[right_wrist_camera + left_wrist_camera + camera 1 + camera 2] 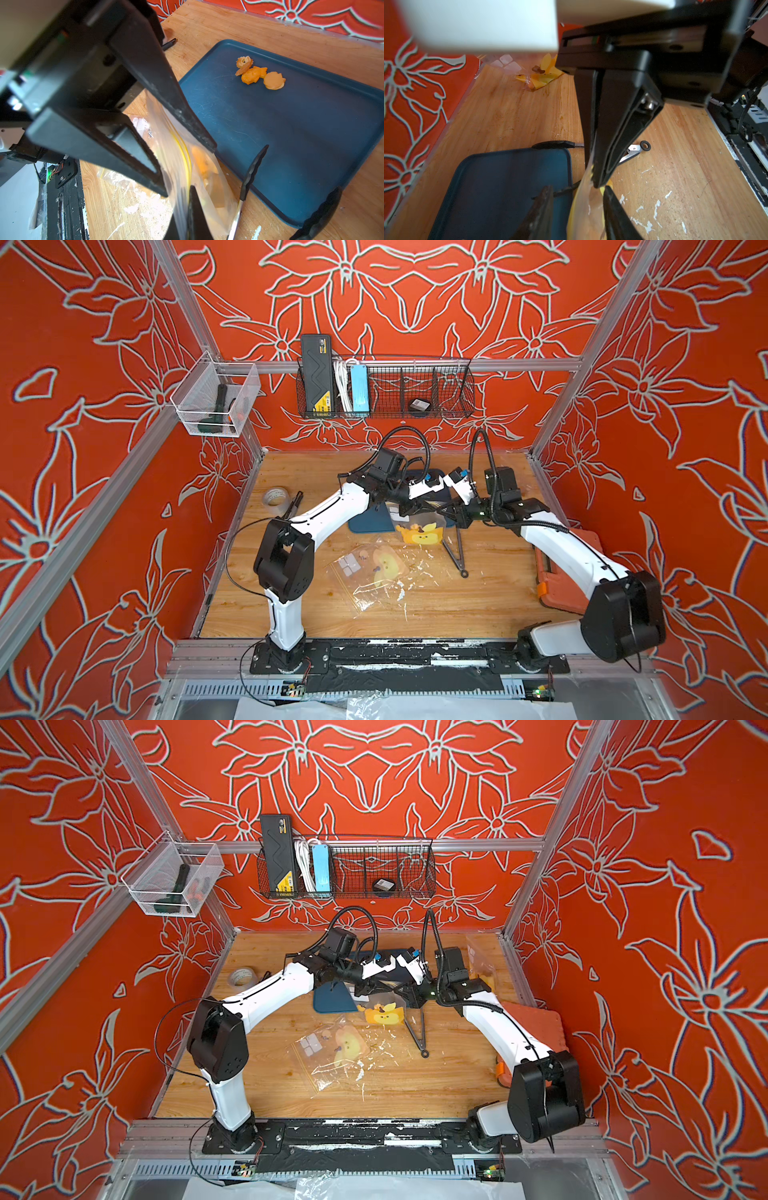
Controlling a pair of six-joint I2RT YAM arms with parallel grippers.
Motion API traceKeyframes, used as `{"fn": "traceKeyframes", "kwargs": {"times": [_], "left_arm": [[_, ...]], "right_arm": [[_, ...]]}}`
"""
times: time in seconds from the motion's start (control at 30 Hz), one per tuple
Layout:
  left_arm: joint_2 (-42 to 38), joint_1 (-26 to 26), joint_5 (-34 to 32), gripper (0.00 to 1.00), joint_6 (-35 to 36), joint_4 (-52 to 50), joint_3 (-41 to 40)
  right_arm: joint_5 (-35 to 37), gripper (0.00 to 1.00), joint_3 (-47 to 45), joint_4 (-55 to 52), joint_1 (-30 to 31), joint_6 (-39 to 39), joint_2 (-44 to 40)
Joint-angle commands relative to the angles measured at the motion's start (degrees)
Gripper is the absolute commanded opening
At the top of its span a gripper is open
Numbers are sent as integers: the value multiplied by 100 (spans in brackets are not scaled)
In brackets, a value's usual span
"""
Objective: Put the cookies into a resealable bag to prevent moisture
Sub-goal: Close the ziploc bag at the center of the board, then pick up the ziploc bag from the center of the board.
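Observation:
A clear resealable bag with a yellow cartoon print hangs between my two grippers, just in front of the blue tray. My right gripper is shut on the bag's top edge. My left gripper is open astride that edge, and the film lies against one finger. Four orange cookies sit together on the tray. Blurred orange print shows on the bag. In both top views the arms hide the cookies on the tray.
Black tongs lie on the wood with their tips over the tray's edge. A second clear bag lies flat mid-table, and another lies at the back right. A tape roll sits at the left, an orange case at the right.

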Motion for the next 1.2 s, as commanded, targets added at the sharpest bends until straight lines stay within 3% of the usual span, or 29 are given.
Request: {"fn": "traceKeyframes", "kwargs": {"times": [0.0, 0.1, 0.23, 0.4, 0.53, 0.8, 1.17], "left_arm": [[86, 2, -36, 37, 143, -140, 61], [119, 1, -38, 26, 145, -148, 85], [95, 2, -3, 22, 128, -138, 95], [75, 0, -28, 5, 150, -157, 76], [-4, 9, -144, 0, 167, -131, -53], [-215, 201, -188, 0, 106, -27, -305], [-502, 548, -126, 0, 41, 104, -816]], "right_arm": [[-171, 0, -39, 131, -7, -87, -139], [-184, 0, -30, 123, -5, -96, -126], [-151, 0, -21, 95, -8, -114, -104], [-76, 0, -22, 78, -5, -120, -112], [96, 0, -35, 96, -19, -85, -171], [796, 0, -109, 142, -66, 123, -309], [1149, 0, -215, 212, -154, 214, -361]]}}
